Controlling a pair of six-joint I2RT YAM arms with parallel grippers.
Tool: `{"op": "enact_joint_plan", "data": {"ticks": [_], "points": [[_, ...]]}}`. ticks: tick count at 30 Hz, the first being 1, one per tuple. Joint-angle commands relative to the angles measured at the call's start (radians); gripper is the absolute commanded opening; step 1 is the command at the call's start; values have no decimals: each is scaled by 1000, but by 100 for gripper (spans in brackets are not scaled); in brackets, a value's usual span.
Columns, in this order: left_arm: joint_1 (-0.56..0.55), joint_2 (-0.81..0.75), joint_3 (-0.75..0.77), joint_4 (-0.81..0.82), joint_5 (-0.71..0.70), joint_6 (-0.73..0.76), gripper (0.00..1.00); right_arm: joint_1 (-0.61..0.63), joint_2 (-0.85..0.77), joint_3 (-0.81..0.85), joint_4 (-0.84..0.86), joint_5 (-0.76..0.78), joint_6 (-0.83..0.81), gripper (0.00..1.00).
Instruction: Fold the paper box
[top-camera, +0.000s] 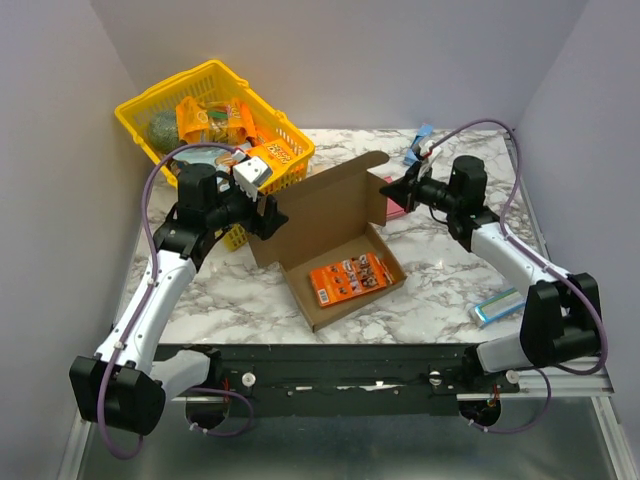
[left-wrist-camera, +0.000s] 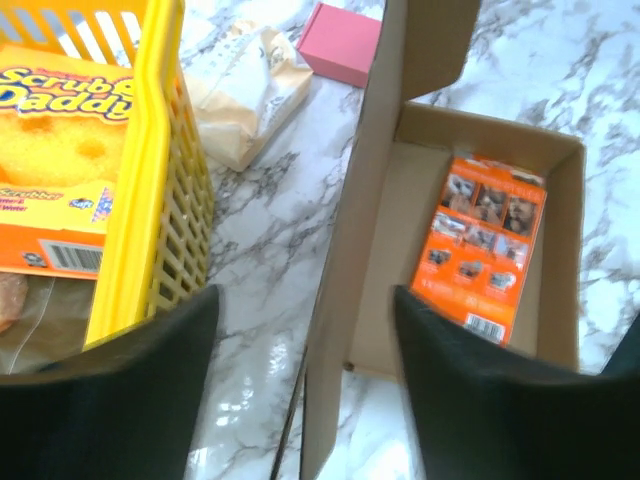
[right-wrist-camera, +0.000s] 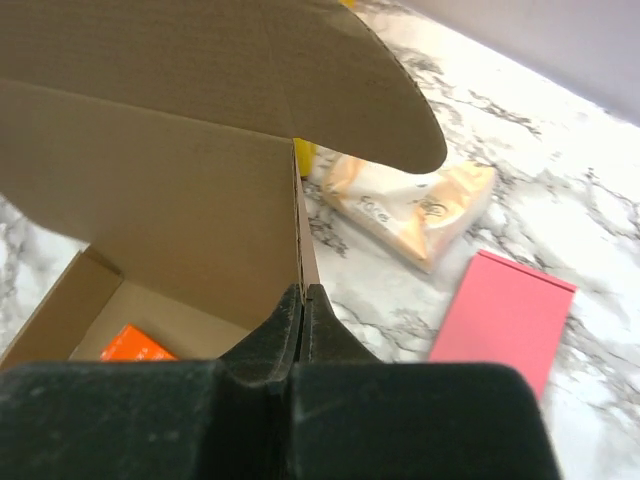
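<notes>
Top external: marble table (top-camera: 450, 270), grey walls (top-camera: 350, 60) — left claw (top-camera: 272, 215) wide, right claw (top-camera: 388, 188) closed at paper box (top-camera: 330, 205) edge.

Left arm (top-camera: 150, 290) and right arm (top-camera: 510, 255) both reach inward, wrists pretty much facing each other. Left gripper (left-wrist-camera: 302, 300) has its 2 fingers spread wide, gripping nothing. Right gripper (right-wrist-camera: 302, 297) is clamped tight, pinching the paper box (right-wrist-camera: 180, 200) lid edge.
</notes>
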Motion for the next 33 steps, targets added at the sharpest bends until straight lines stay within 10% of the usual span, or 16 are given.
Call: {"op": "enact_joint_plan", "data": {"ticks": [1,14,33], "points": [[-4,-32,-47,112,-21,-79,92,10,-53,-17,-43,33,0,1],[4,-142,-147,91,-136,-89,98,7,-116,-45,-91,110,-32,1],[6,-194,-245,86,-136,-129,51,1,-141,-27,-134,136,-62,1]]}}
